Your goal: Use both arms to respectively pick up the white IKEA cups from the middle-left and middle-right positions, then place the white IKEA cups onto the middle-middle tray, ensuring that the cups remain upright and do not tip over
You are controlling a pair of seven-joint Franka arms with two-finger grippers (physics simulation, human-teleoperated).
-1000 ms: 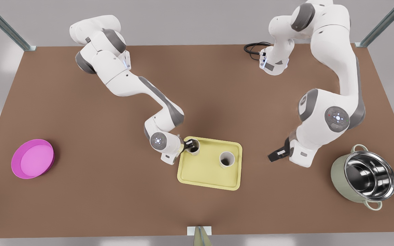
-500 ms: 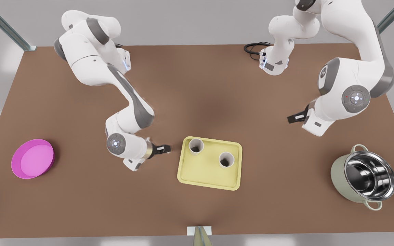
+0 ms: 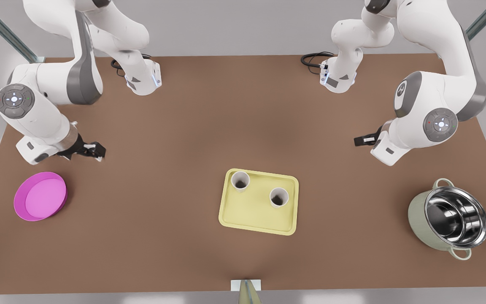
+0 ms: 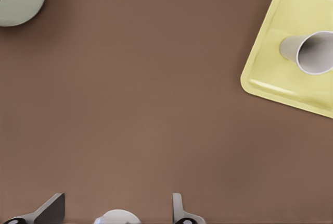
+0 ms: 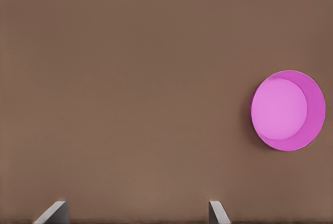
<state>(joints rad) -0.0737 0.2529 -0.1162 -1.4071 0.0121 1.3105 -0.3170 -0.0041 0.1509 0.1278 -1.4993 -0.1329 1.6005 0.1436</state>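
Both cups [image 3: 240, 180] stand upright on the tray [image 3: 247, 215], well apart from the left jaws and right jaws, each open and empty.

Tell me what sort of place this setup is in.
Probably a simulated robot lab bench rather than a kitchen: a plain brown table, metal frame posts at its far corners, and two robot arms mounted on it.
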